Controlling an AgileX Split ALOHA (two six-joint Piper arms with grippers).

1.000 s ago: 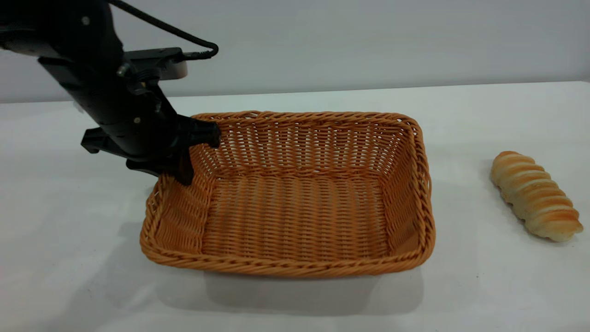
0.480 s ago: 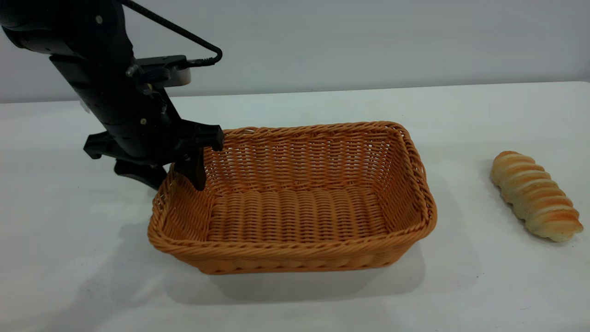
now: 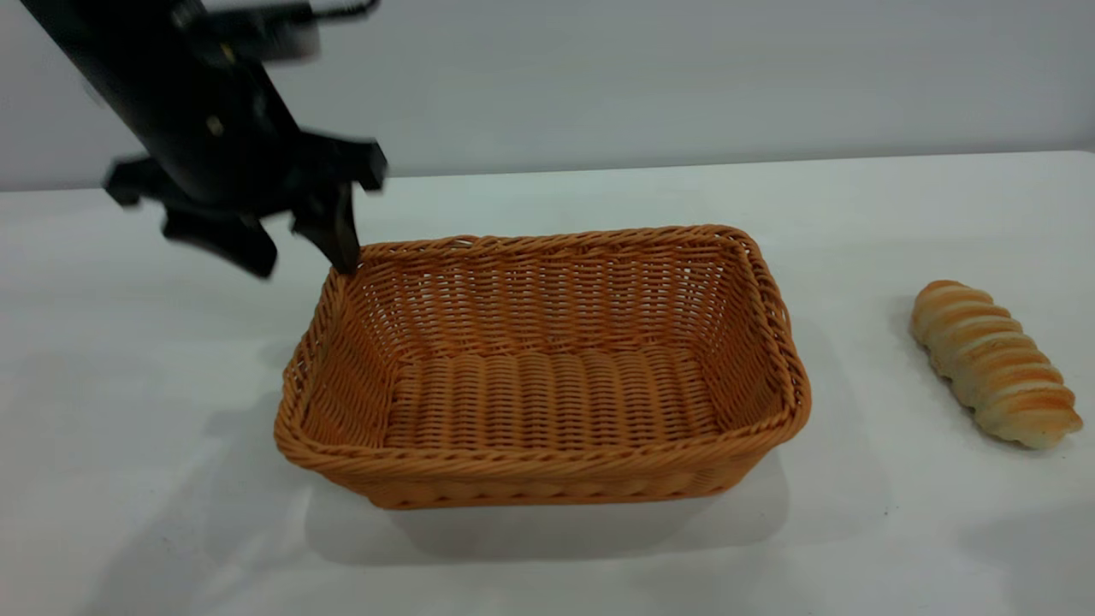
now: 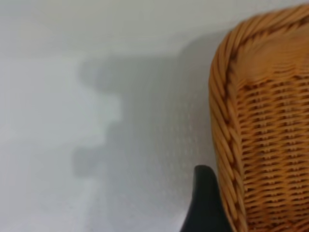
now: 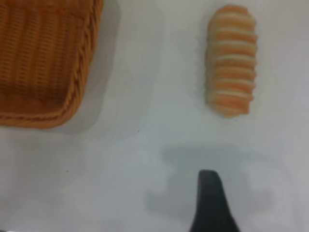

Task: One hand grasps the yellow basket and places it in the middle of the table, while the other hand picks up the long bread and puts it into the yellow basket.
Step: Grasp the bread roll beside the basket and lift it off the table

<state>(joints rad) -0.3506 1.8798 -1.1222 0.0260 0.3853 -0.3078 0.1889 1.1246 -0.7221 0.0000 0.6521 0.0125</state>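
Exterior view shows the left tool (image 3: pixel 295 248) lifted clear of the yellow basket (image 3: pixel 547 368), its two black fingers spread apart and holding nothing, one fingertip hanging just above the basket's far-left rim corner. Half a second ago that same tool was down over the left wall, one finger inside and one outside; a second ago the basket was tilted up on its near edge. Now the basket sits flat and level near the middle of the counter (image 3: pixel 855 547), open side up, with nothing in it. By my reading, the placing half of the task is done and the left arm is pulling away.

The long bread (image 3: pixel 992 364) lies untouched toward the counter's right edge, well apart from the basket. The right tool (image 5: pixel 212 208) is out of the exterior view; in the right wrist view one dark finger shows above the bare counter, short of the loaf, with the tool's shadow beneath it. Its fingers are spread. Picking up the bread looks like the step now due.
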